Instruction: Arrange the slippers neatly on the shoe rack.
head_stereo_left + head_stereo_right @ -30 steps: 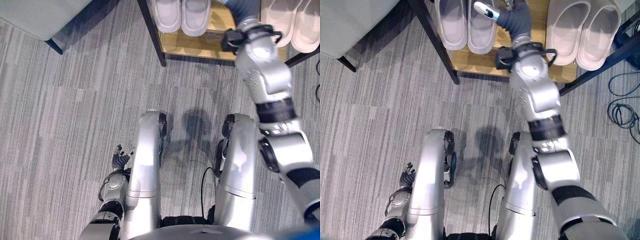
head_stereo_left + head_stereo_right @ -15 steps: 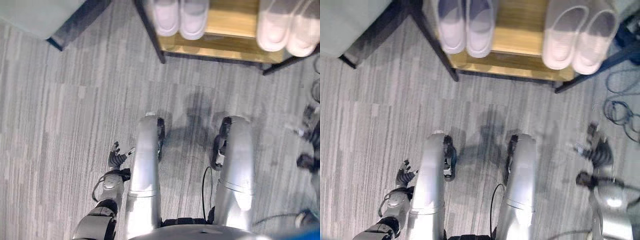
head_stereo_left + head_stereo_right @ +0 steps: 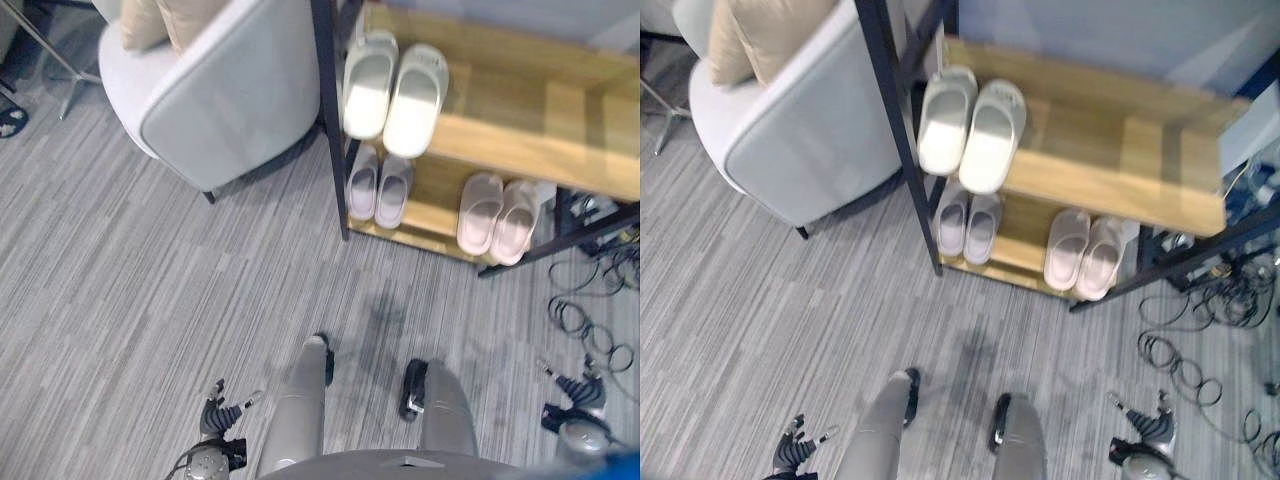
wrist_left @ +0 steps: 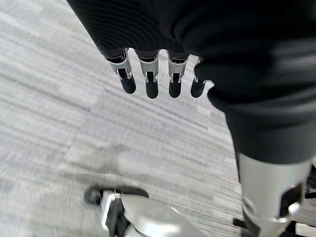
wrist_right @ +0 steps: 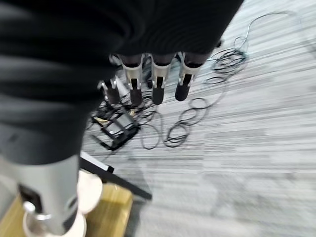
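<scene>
with both hands hanging low by the floor, the left hand (image 3: 222, 417) and right hand (image 3: 1145, 428) show loose, straight fingers and carry nothing. three pairs sit on the rack (image 3: 520, 150): the top pair (image 3: 395, 85) on the upper shelf, the small pair (image 3: 377, 186) and the pink pair (image 3: 497, 215) on the lower one. each pair lies side by side, long axes running front to back, the top pair's toes toward the robot. looks about done; the sensible step is to check alignment and nudge only with flat fingers, keeping each pair touching and square to the shelf edge.
</scene>
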You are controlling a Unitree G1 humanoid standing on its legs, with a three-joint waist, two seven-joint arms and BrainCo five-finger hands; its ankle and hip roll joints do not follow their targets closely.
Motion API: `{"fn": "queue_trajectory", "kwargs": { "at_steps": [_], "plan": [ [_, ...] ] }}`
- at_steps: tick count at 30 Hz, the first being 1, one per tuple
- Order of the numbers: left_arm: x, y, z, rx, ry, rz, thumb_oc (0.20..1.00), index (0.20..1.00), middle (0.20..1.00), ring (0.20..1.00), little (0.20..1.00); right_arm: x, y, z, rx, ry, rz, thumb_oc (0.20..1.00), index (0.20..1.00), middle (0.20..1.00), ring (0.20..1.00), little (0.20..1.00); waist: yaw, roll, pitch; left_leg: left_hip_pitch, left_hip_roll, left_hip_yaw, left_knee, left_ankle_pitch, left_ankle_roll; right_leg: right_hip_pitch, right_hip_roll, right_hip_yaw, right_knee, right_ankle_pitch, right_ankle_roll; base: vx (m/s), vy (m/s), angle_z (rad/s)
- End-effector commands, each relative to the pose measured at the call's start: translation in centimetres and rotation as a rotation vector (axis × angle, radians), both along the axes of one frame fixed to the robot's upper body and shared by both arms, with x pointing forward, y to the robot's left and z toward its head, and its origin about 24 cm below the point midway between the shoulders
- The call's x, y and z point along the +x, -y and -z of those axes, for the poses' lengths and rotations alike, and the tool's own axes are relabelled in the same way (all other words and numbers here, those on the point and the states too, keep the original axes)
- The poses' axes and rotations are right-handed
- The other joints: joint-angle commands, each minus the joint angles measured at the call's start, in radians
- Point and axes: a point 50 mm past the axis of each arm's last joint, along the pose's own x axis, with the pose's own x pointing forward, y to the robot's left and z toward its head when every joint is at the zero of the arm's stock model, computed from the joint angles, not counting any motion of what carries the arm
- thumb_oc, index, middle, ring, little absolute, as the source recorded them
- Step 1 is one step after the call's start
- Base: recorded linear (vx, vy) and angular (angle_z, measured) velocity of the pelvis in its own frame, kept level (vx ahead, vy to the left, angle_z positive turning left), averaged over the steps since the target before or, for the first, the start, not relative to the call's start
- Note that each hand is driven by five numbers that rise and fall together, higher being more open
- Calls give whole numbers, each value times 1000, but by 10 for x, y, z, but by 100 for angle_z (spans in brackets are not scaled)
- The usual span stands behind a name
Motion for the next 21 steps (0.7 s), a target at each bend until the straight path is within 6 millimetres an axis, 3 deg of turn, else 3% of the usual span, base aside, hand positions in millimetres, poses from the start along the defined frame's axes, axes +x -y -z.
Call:
{"fn": "queue_trajectory", "kwargs": {
  "at_steps": [1,7,12,17,21],
  "plan": [
    [-8,8,7,-18,-68,-34,1000,1000,1000,1000,1000,-13,7,0,-62,-31,-12,1000,1000,1000,1000,1000,7,20,-16,100,-25,-9,-15,-3,48,133,43,-8,-228,234,-2,202,-37,1],
    [-39,30,20,-29,-240,-44,1000,1000,1000,1000,1000,-53,-25,35,166,-291,-52,1000,1000,1000,1000,1000,15,23,-75,386,-21,-24,-359,106,37,347,85,-18,-444,320,14,156,-15,-11],
    [-47,46,23,-127,-240,-60,1000,1000,1000,1000,1000,-75,-33,44,255,-406,-67,1000,1000,1000,1000,1000,23,42,-122,571,5,-20,-609,198,20,505,103,-18,-645,361,19,114,2,-5],
    [-51,50,25,-173,-256,-59,1000,1000,1000,1000,1000,-75,-39,48,302,-450,-103,1000,1000,1000,1000,1000,37,53,-158,654,32,-34,-747,274,15,598,112,-16,-761,390,27,66,-30,-1],
    [-57,47,27,-180,-299,-52,1000,1000,1000,1000,1000,-72,-47,51,330,-461,-110,1000,1000,1000,1000,1000,43,57,-181,652,43,-49,-787,317,1,637,117,-26,-821,394,33,9,-48,-3]
  ]
}}
